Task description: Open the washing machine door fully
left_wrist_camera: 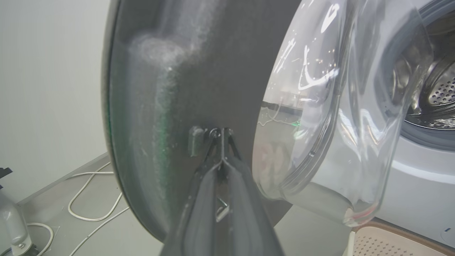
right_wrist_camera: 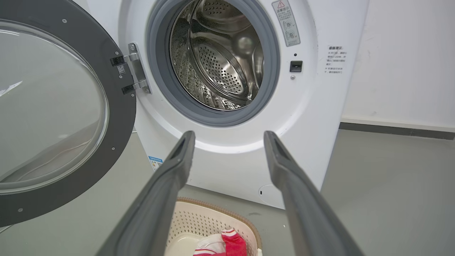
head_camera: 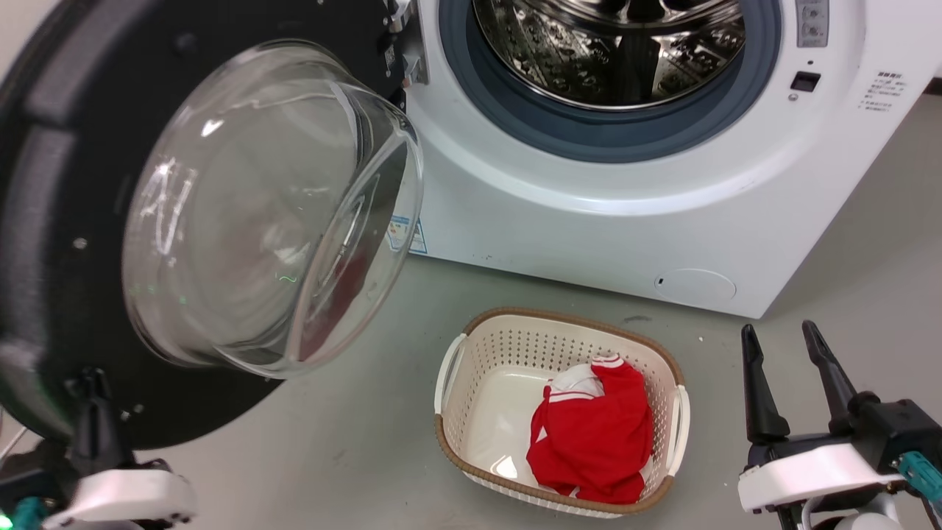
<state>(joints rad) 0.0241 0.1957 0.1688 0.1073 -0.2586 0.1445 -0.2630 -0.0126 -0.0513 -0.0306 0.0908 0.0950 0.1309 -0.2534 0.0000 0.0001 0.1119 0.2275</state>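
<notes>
My left gripper (left_wrist_camera: 222, 133), fingers pressed together, bears tip-first on the washing machine door (head_camera: 66, 221) near its rim. I judge it could skid off the glossy face. The right gripper (head_camera: 778, 327) hangs spread.

Left gripper (left_wrist_camera: 222, 138): rises from bottom centre, fingers pressed together, tips against the door's dark inner face
Washing machine door (left_wrist_camera: 185, 71): dark rim across the centre, clear glass bowl bulging toward the right
Washing machine (left_wrist_camera: 419, 185): right edge, white front, grey gasket, perforated drum
Cables (left_wrist_camera: 89, 199): white, looped on grey floor, lower left
Basket (left_wrist_camera: 376, 245): pale perforated corner, lower right
</notes>
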